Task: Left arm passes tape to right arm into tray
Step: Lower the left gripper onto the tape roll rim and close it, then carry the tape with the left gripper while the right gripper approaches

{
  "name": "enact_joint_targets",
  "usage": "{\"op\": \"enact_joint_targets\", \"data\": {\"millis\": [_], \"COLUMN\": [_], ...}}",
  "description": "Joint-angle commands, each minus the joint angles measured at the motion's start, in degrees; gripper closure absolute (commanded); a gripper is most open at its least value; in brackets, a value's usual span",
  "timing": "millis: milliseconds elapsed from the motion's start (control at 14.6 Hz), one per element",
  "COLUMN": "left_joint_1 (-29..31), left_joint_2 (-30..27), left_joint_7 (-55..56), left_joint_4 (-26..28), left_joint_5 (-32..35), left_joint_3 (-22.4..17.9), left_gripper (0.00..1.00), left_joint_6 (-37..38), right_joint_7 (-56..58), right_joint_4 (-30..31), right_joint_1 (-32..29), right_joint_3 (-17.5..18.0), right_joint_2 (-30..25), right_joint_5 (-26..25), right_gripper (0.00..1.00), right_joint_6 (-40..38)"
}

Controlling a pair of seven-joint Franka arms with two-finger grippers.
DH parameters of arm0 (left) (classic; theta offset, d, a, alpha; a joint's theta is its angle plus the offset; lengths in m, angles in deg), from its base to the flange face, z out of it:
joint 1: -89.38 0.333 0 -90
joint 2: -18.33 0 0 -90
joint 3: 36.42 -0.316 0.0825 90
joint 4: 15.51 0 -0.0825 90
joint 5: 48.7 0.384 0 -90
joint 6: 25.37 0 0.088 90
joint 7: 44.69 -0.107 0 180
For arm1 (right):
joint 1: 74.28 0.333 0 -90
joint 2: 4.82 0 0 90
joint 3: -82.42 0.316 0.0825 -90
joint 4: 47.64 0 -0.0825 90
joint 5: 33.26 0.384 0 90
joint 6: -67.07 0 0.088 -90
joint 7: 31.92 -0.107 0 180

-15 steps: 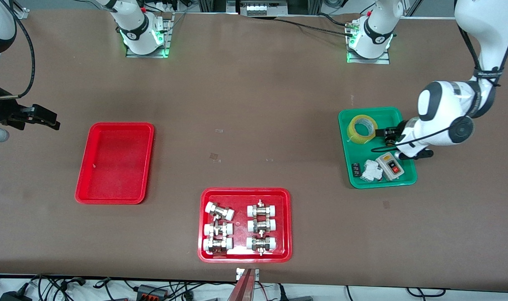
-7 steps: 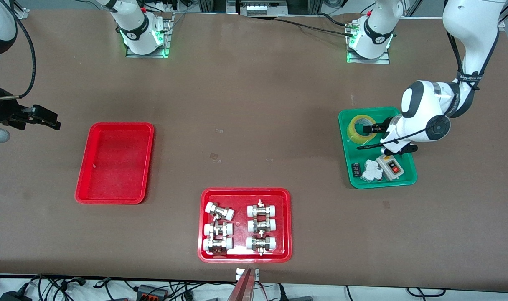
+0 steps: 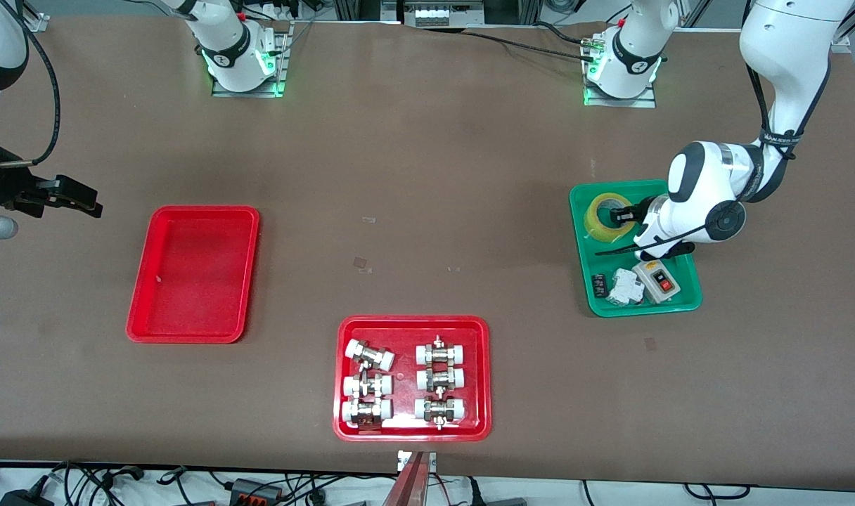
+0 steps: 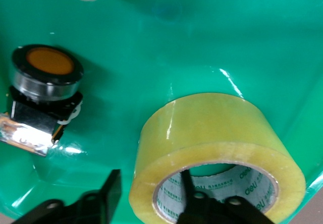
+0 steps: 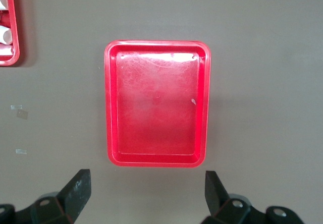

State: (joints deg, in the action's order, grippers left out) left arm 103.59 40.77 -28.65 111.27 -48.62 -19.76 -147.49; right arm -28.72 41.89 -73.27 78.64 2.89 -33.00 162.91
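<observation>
The tape point(image 3: 605, 214), a yellow translucent roll, lies flat in the green tray point(image 3: 645, 188) at the left arm's end of the table. My left gripper point(image 3: 628, 214) is open and down at the roll. In the left wrist view one finger point(image 4: 187, 183) is inside the core and the other finger point(image 4: 112, 188) is outside the tape point(image 4: 217, 128), with a small gap. The plain red tray point(image 3: 195, 274) lies empty at the right arm's end. My right gripper point(image 3: 76, 200) is open and empty and waits over the table beside it; its wrist view shows the tray point(image 5: 157, 108).
The green tray also holds a grey switch box point(image 3: 657, 277), a white part point(image 3: 626, 287) and a push button point(image 4: 48, 67). A red tray with white-capped metal fittings point(image 3: 480, 379) lies mid-table near the front camera.
My left arm has moved across the green tray to the tape, and its fingers now straddle the roll's wall. The right arm has not moved.
</observation>
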Motion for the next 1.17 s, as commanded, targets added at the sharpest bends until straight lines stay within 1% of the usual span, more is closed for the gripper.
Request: {"op": "enact_joint_targets", "data": {"millis": [0,275,412,550,619,756,825,962,1031,1100], "left_joint_1": [-0.05,-0.23,-0.41,-1.63,-3.03,-6.02,-8.38,-11.9,-13.49,-15.07], "left_joint_2": [-0.56,-0.65,-0.83,-0.3,0.66,4.6,6.89,10.75,12.86,15.06], "left_joint_7": [1.27,0.22,0.31,1.01,1.1,2.32,3.81,6.36,6.72,6.63], "left_joint_4": [-3.55,-5.5,-8.12,-14.69,-18.99,-29.01,-34.01,-39.66,-42.91,-46.86], "left_joint_5": [0.89,0.98,0.89,0.8,0.11,-0.34,-0.95,-2.17,-4.88,-9.26], "left_joint_3": [0.3,0.39,1.35,3.28,3.47,3.56,3.56,3.56,3.56,3.47], "left_gripper": [0.99,0.99,0.99,0.99,0.99,0.99,0.99,0.99,0.99,0.99], "left_joint_6": [5.29,7.68,9.69,14.77,16.89,21.28,22.0,21.66,21.39,20.17], "right_joint_7": [0.58,0.66,0.84,0.75,0.75,0.75,0.75,0.31,0.22,0.22], "right_joint_4": [0.91,1.0,1.0,1.35,1.52,2.22,2.92,3.81,3.46,3.54], "right_joint_1": [-0.23,-0.14,-0.23,-0.23,-0.23,-0.23,-0.23,-0.4,-0.4,-0.4], "right_joint_3": [0.09,0.0,-0.09,-0.09,-0.18,-0.18,-0.18,-0.26,-0.35,-0.35], "right_joint_2": [-0.86,-0.94,-0.95,-1.21,-1.3,-1.65,-2.08,-2.09,-1.65,-1.47], "right_joint_5": [0.71,0.71,0.71,0.62,0.62,0.7,0.71,0.97,2.36,4.99], "right_gripper": [0.0,0.0,0.0,0.0,0.0,0.0,0.0,0.0,0.0,0.0], "right_joint_6": [-0.22,-0.3,0.22,1.53,2.76,3.21,3.65,3.65,3.22,3.04]}}
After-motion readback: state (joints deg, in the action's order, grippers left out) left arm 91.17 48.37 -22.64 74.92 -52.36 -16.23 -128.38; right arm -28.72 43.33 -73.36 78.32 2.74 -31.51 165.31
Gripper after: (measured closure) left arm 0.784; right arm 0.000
